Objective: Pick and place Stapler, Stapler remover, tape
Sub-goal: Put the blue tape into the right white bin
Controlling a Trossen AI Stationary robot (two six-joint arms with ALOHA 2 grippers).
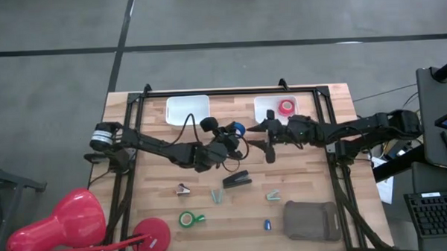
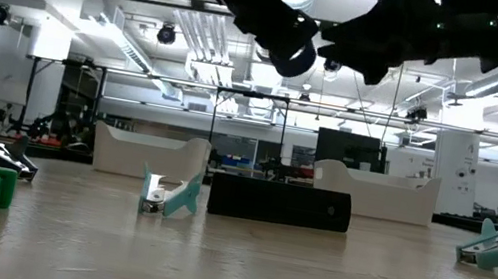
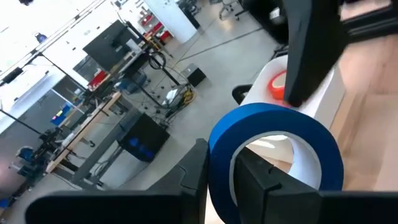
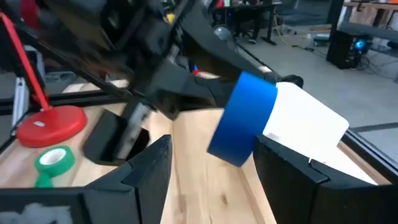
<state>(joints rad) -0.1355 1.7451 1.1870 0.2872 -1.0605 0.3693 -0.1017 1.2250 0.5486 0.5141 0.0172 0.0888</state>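
Note:
My left gripper (image 1: 233,134) is up over the middle of the table, shut on a blue tape roll (image 1: 239,128) with a pale core. My right gripper (image 1: 269,142) hangs open just to the roll's right without touching it; in the right wrist view the blue roll (image 4: 245,118) floats ahead of its spread fingers. A red tape roll (image 1: 286,107) lies in the right white tray (image 1: 261,105). The black stapler (image 1: 238,180) lies flat on the wood below the grippers. A green tape roll (image 1: 187,218) lies near the front edge. My left gripper holds the blue roll by its wall (image 3: 219,163), one finger (image 3: 264,183) inside the ring and the other finger (image 3: 189,180) outside. The roll is lifted clear of the table and stands on edge, its hole facing sideways.
An empty white tray (image 1: 188,109) sits at the far edge, left of the other. Small staple removers (image 1: 183,189) (image 1: 217,194) (image 1: 274,195) lie around the stapler. A grey pouch (image 1: 311,219) and a small blue item (image 1: 267,224) lie front right, a red lamp base (image 1: 151,234) front left.

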